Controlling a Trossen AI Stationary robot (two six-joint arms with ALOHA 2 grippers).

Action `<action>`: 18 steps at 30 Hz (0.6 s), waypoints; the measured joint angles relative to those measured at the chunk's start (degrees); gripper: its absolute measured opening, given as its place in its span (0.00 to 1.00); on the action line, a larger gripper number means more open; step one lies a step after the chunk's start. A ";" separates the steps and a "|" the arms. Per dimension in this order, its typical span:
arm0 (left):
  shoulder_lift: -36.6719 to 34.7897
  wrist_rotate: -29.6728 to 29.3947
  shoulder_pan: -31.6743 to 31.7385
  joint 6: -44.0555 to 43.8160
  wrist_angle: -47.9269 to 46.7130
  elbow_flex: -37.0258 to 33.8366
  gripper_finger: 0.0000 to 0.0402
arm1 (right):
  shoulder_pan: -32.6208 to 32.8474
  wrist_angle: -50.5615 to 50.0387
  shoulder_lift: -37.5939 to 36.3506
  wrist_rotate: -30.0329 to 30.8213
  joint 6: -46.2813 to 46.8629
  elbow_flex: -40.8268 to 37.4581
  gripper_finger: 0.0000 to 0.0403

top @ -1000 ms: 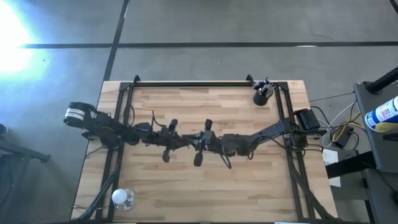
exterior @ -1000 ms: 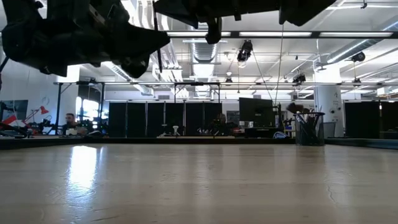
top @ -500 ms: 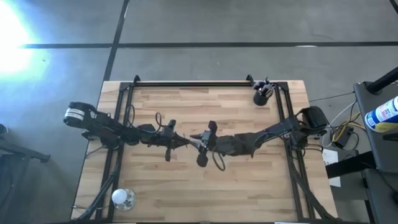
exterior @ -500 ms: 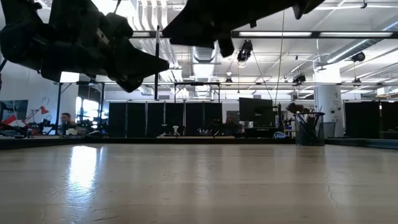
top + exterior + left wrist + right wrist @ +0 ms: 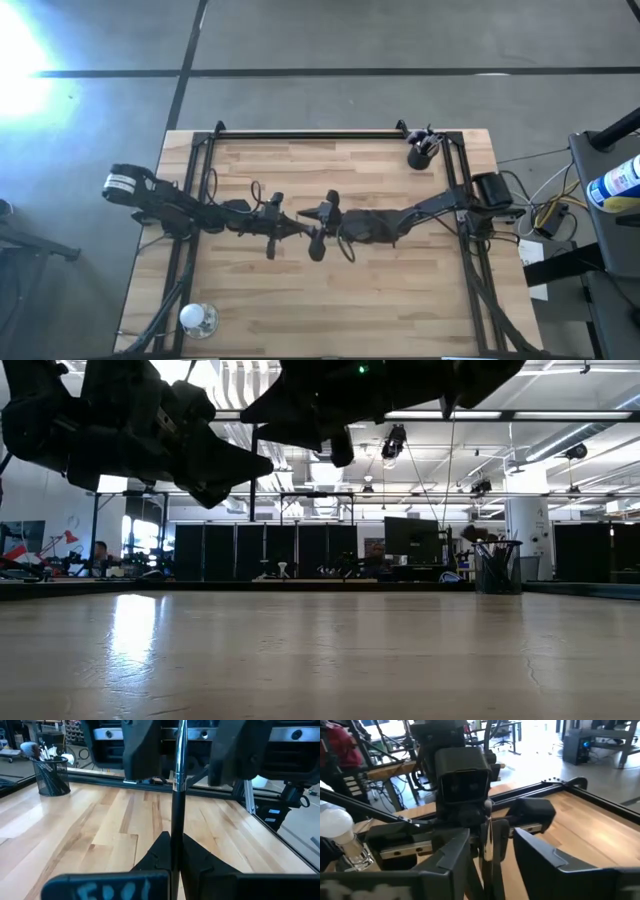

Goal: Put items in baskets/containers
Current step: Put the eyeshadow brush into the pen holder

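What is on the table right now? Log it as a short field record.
left gripper: above table centre, shut on makeup brush, which it holds upright
right gripper: facing the left one, open, one finger on either side of the brush
mesh cup: back right corner, holding more brushes
glass object: front left corner

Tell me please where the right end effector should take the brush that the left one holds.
Probably the silvery ferrule, on the free length of the brush above the left end effector, which is shut on its dark handle. The brush stands roughly upright, so the open right end effector should come level from opposite the left arm, one finger each side.
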 joint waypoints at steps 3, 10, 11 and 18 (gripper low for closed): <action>0.00 0.00 0.00 0.04 -0.11 0.07 0.03 | -0.44 0.01 0.34 -0.71 -0.09 0.56 0.30; 0.00 -0.06 0.00 -0.16 -1.11 0.11 0.05 | -0.48 1.04 0.26 -0.28 -4.09 0.83 0.05; -0.02 -0.39 0.00 -0.67 -1.12 0.11 0.08 | -0.46 1.11 0.19 0.53 -4.15 0.70 0.04; -1.50 -6.16 0.47 -0.66 -1.48 -1.47 0.27 | -0.44 -2.92 -4.71 9.99 -5.96 -2.11 0.03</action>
